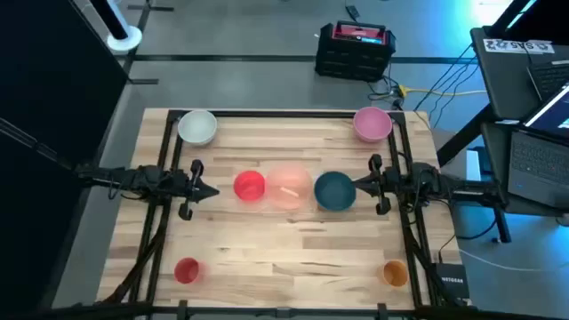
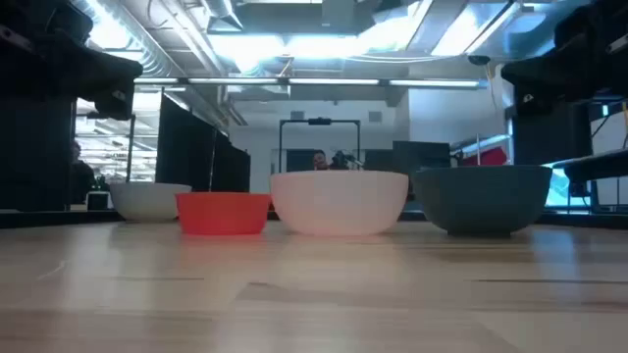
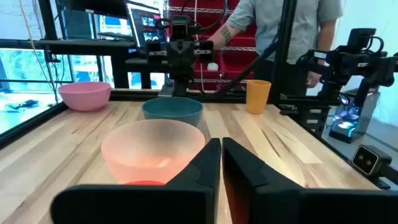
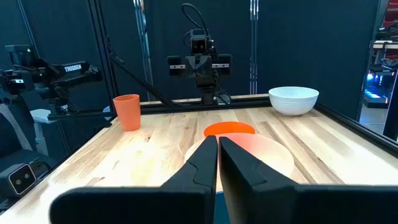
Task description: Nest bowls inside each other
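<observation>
Three bowls stand in a row at the table's middle, each on its base: a red bowl (image 1: 250, 186), a translucent pale pink bowl (image 1: 287, 187) and a teal bowl (image 1: 334, 191). A white bowl (image 1: 197, 127) is at the far left corner and a pink bowl (image 1: 372, 124) at the far right. A small red cup (image 1: 187, 270) and a small orange cup (image 1: 394, 272) stand near the front edge. My left gripper (image 3: 221, 155) is shut, raised left of the red bowl. My right gripper (image 4: 217, 149) is shut, raised just right of the teal bowl.
A black frame (image 1: 267, 115) runs along the table's far edge and down both sides. A person (image 3: 280, 25) stands beyond the table's right side. Bare wood (image 1: 284, 249) lies between the row and the front edge.
</observation>
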